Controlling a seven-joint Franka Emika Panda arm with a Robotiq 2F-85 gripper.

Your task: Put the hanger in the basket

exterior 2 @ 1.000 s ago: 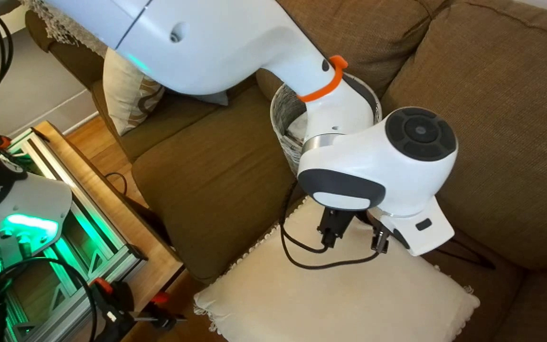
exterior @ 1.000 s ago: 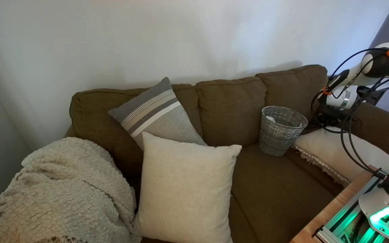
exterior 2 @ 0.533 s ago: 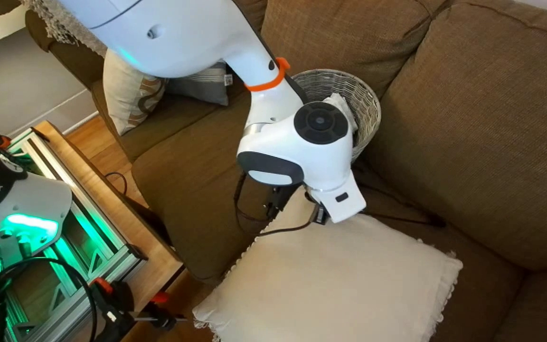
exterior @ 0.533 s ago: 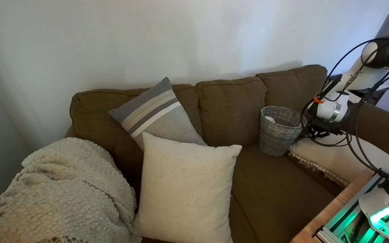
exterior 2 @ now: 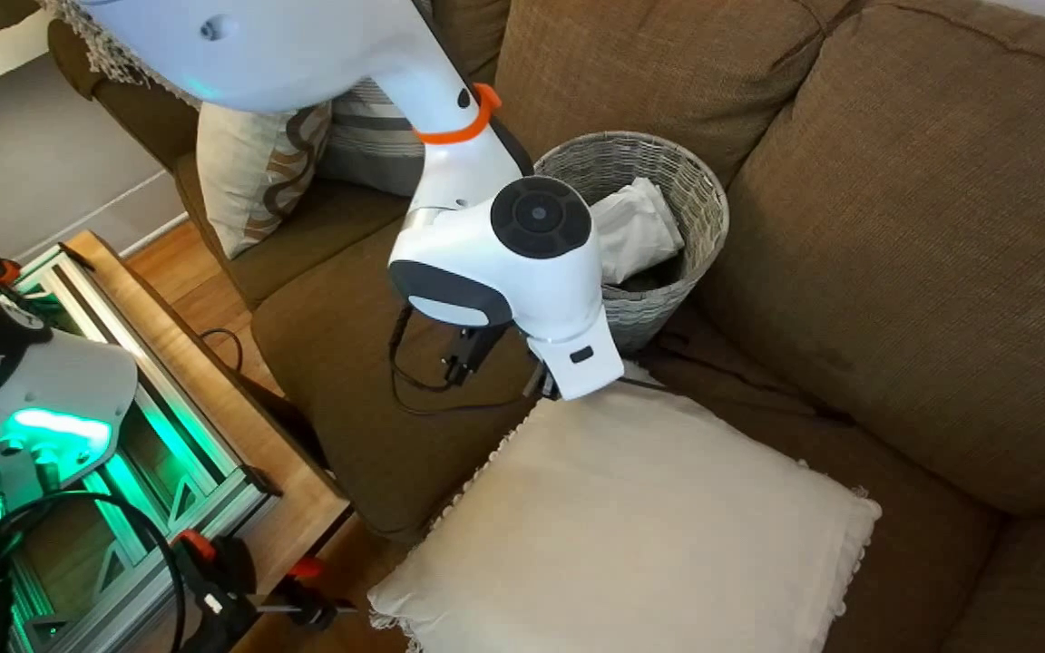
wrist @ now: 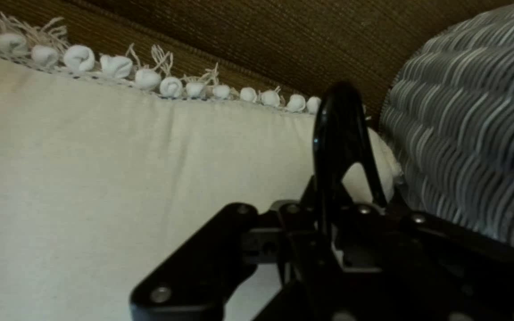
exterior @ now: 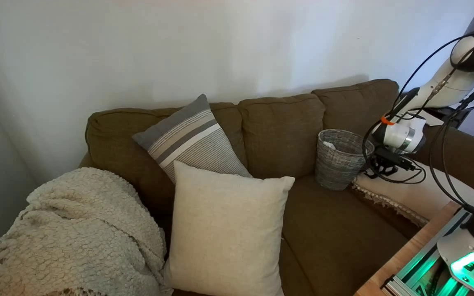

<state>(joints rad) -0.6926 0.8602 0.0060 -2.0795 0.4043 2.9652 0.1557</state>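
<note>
Just beside the basket (exterior: pixel 335 170), over the fringed cushion (wrist: pixel 83 178), your gripper (wrist: pixel 326 214) clamps the black hanger (wrist: pixel 335 133) between its jaws.

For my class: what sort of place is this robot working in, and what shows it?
Probably a living room in a home: there is a brown couch, a striped throw pillow and a fleecy cream blanket.

Uneven light, dim wrist view

Wall (exterior: pixel 220 49): bluish-bright toward right, dim at left; soft shadow above sofa (exterior: pixel 280 142). Base lamp (exterior 2: pixel 64 426): overexposed green in both exterior views, spilling onto frame (exterior 2: pixel 167 381). Wrist view: gripper (wrist: pixel 328 209) near-black, foreground soft.
</note>
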